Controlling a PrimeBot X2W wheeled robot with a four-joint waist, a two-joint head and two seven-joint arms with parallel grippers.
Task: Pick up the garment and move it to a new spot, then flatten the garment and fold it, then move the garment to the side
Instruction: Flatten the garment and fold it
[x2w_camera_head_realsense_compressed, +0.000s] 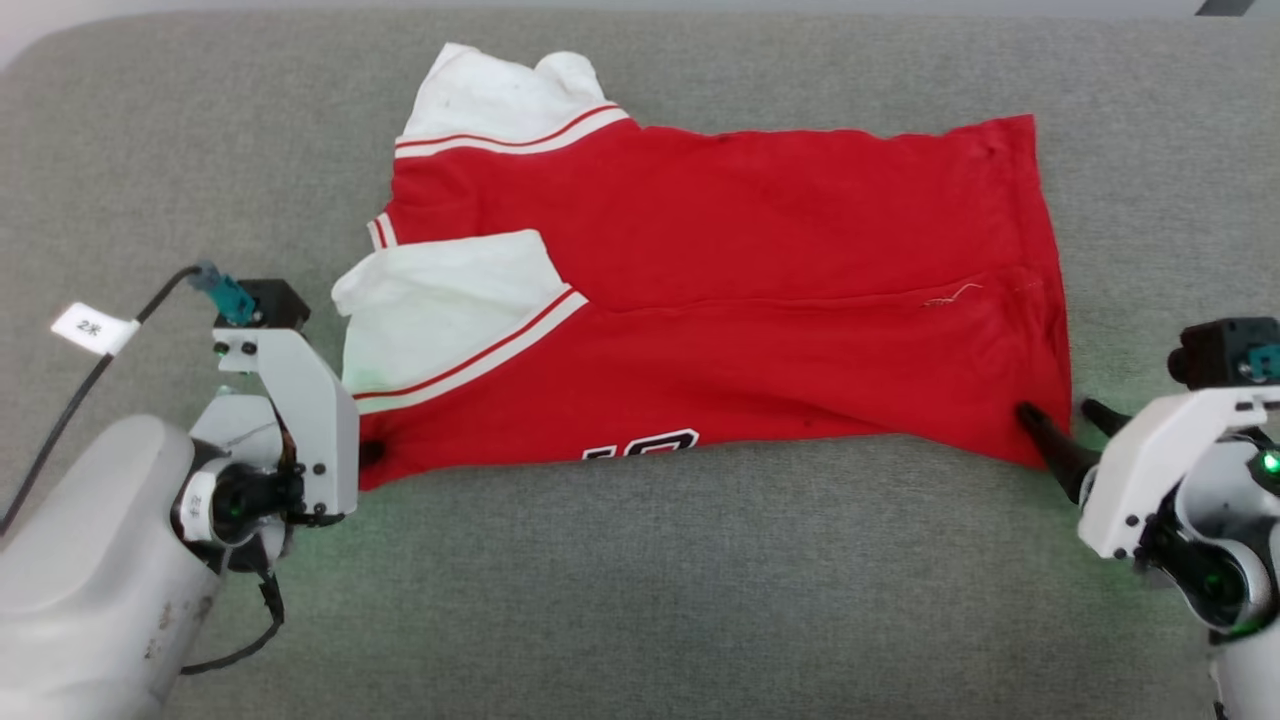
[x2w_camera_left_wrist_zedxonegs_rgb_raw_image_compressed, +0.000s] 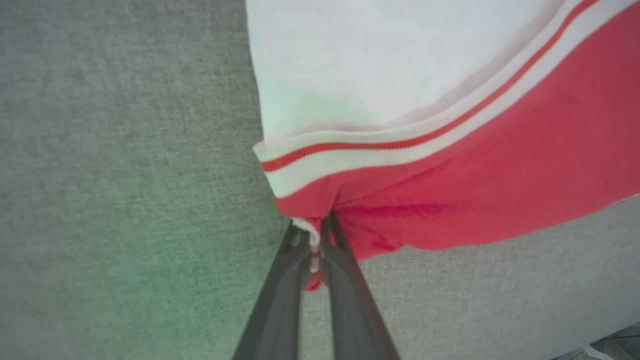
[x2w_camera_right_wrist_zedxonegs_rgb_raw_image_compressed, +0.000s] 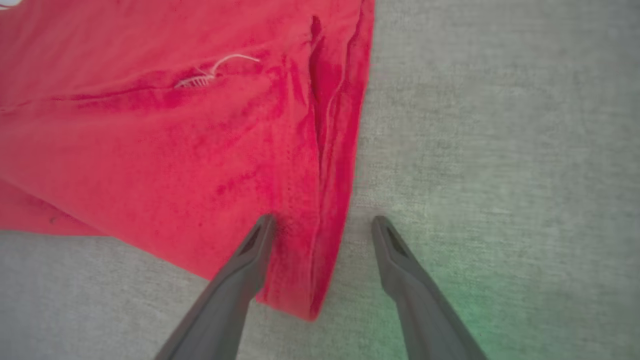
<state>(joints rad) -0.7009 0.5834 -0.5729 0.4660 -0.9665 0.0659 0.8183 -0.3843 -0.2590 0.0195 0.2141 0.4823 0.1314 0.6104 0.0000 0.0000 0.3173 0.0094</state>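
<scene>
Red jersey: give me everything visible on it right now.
The garment is a red jersey of soft-looking cloth, with white sleeves edged in white-and-red striped trim. It lies mostly flat on the grey fabric surface, sleeves toward the robot's left, hem to its right, a lengthwise fold across the middle. Black white-edged letters peek at the near edge; a loose white thread shows near the hem. The left gripper is shut on the near left corner; the right gripper stands open astride the near hem corner.

garment (x2w_camera_head_realsense_compressed: 760, 300): red body, white sleeves, white-and-red striped trim, black white-edged letters
padded surface (x2w_camera_head_realsense_compressed: 640, 600): grey, fine weave, green glow beside the garment's corners
right gripper (x2w_camera_right_wrist_zedxonegs_rgb_raw_image_compressed: 323, 220): dark grey fingers
</scene>
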